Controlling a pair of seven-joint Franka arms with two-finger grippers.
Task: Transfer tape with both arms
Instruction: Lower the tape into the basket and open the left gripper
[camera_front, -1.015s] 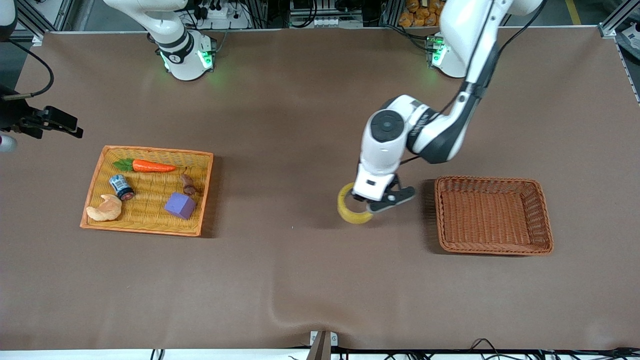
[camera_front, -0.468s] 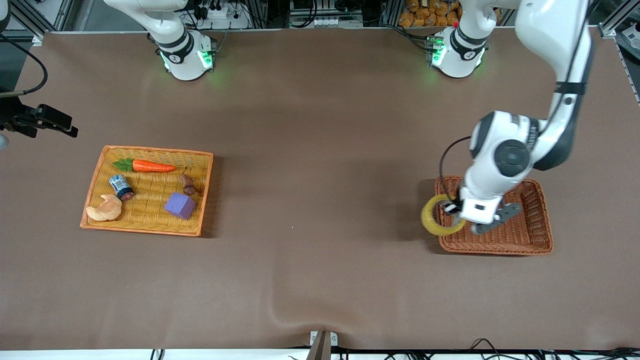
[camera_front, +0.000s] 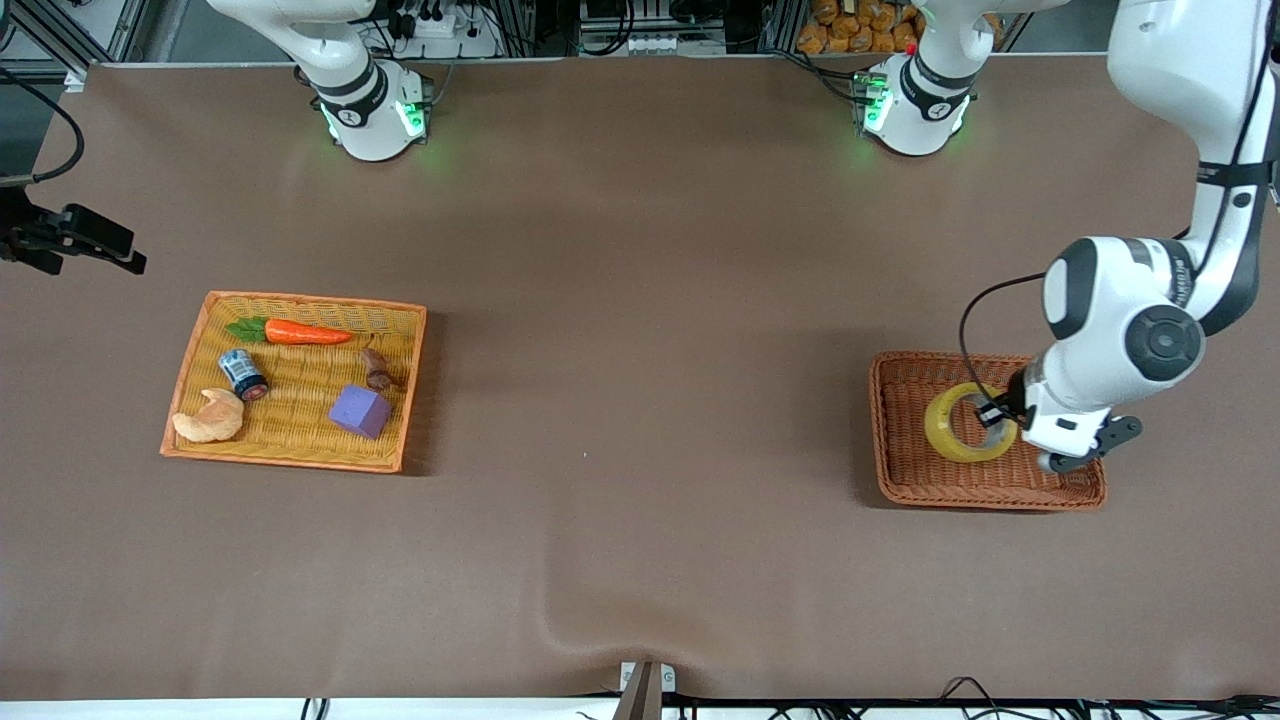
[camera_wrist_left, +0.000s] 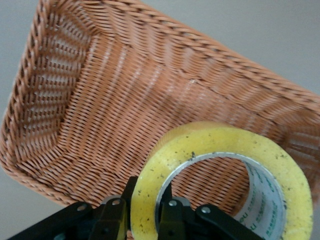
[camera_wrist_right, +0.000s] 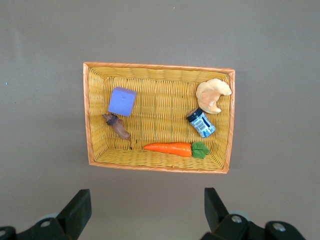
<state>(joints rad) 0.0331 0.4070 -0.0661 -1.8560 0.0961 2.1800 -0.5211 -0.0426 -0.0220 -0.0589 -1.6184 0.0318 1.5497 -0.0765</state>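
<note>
The yellow tape (camera_front: 945, 427) is a ring with a grey-white core. My left gripper (camera_front: 996, 412) is shut on its wall, one finger inside the ring and one outside, and holds it over the brown wicker basket (camera_front: 1040, 482). In the left wrist view the tape (camera_wrist_left: 220, 150) lies roughly flat in my left gripper (camera_wrist_left: 148, 197), above the basket's floor (camera_wrist_left: 100, 100). My right gripper (camera_front: 95, 240) hangs in the air at the right arm's end of the table; in the right wrist view it (camera_wrist_right: 146, 205) is open and empty, and the arm waits.
A yellow wicker tray (camera_front: 300, 457) at the right arm's end holds a carrot (camera_front: 305, 332), a blue-and-white can (camera_front: 242, 373), a croissant (camera_front: 208, 417), a purple cube (camera_front: 360, 410) and a small brown piece (camera_front: 377, 368). The right wrist view shows the tray (camera_wrist_right: 160, 66) from above.
My left arm has carried the tape from the middle of the table toward its own end, to over the brown basket. My right gripper has drifted slightly outward.
</note>
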